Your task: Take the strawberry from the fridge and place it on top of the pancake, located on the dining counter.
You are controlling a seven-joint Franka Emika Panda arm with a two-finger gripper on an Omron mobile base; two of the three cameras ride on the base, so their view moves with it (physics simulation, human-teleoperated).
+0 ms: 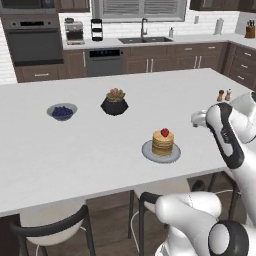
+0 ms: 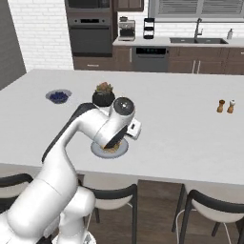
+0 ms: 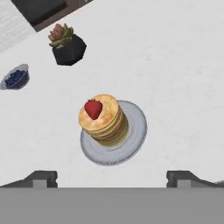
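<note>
The small red strawberry (image 3: 93, 108) lies on top of the pancake (image 3: 105, 120), a golden stack on a round grey plate (image 3: 135, 131) on the white dining counter (image 1: 75, 150). It shows on the stack (image 1: 163, 142) in the left base view too, as the strawberry (image 1: 164, 132). My gripper (image 3: 113, 179) hangs above the plate, open, nothing between its two dark fingertips (image 3: 41, 177). In the right base view my arm hides the strawberry and most of the pancake. The fridge is out of view.
A black pot with a pinkish-green plant (image 1: 114, 102) and a bowl of dark blue berries (image 1: 62, 111) stand on the counter behind the plate. Salt and pepper shakers (image 1: 224, 95) sit at the right. Dark-framed stools (image 1: 50, 225) line the near edge.
</note>
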